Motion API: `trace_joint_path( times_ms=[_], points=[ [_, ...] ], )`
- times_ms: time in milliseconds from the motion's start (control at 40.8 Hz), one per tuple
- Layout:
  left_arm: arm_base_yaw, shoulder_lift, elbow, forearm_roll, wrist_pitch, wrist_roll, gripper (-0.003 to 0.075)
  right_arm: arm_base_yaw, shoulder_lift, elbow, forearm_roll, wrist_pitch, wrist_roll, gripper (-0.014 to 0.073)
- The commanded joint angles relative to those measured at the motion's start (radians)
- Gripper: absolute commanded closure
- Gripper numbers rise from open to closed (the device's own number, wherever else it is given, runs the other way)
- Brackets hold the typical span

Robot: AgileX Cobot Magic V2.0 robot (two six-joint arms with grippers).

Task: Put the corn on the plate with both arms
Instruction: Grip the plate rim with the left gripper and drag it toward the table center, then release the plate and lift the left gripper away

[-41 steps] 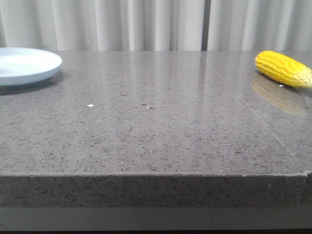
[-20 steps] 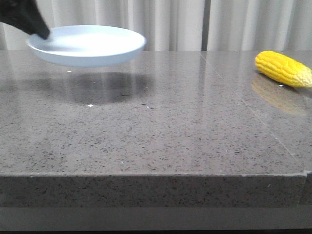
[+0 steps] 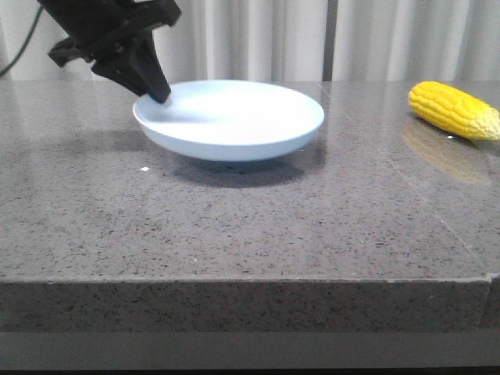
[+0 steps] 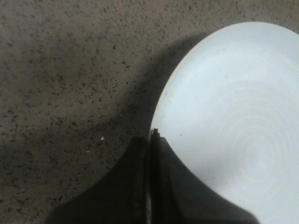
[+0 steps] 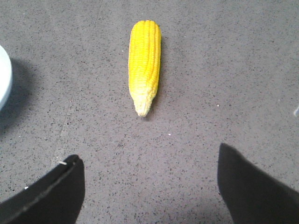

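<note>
— Left pincer (image 3: pixel 160 95)?
— Clamped on plate (image 3: pixel 234 117) rim at nine o'clock, mid-desk (image 3: pixel 250 226).
— Right pincer (image 5: pixel 149 182)?
— Spread wide, empty.
— Corn (image 3: pixel 455 110)?
— Lying on desk at three o'clock, well apart from plate.

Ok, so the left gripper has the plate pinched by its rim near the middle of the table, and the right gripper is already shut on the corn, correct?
Not quite. The left gripper does pinch the plate by its rim, but the right gripper is open, and the corn lies untouched on the table beyond its fingers, as the right wrist view shows.
</note>
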Motion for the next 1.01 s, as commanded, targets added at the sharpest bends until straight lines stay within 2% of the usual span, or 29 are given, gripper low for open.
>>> trace_joint_path(
  times_ms=[0,147,221,393,466,540,785,981],
  points=[
    [-0.012,-0.030,-0.031,-0.039,-0.039,0.000,0.0740,-0.008,0.004,-0.032,-0.008,-0.066,-0.005,-0.0012],
    [-0.012,-0.012,-0.031,-0.033,-0.035,0.000,0.0718,-0.008,0.004,-0.032,-0.008,-0.066,-0.005,-0.0012],
    [-0.012,-0.012,-0.031,-0.025,-0.035,0.000,0.0638,-0.008,0.004,-0.032,-0.008,-0.066,-0.005,-0.0012],
    [-0.009,-0.021,-0.031,-0.016,-0.033,0.000,0.0346,-0.008,0.004,-0.032,-0.008,-0.066,-0.005,-0.0012],
    [-0.009,-0.035,-0.031,-0.001,-0.032,0.000,0.0267,-0.008,0.004,-0.032,-0.008,-0.066,-0.005,-0.0012],
    [-0.009,-0.065,-0.033,0.050,-0.027,0.000,0.0247,-0.008,0.004,-0.032,-0.008,-0.066,-0.005,-0.0012],
    [-0.030,-0.247,-0.033,0.189,0.017,-0.025,0.0247,-0.008,0.004,-0.032,-0.008,-0.066,-0.005,-0.0012],
    [-0.170,-0.376,-0.032,0.460,0.086,-0.165,0.0247,-0.008,0.004,-0.032,-0.008,-0.066,-0.005,-0.0012]
  ],
)
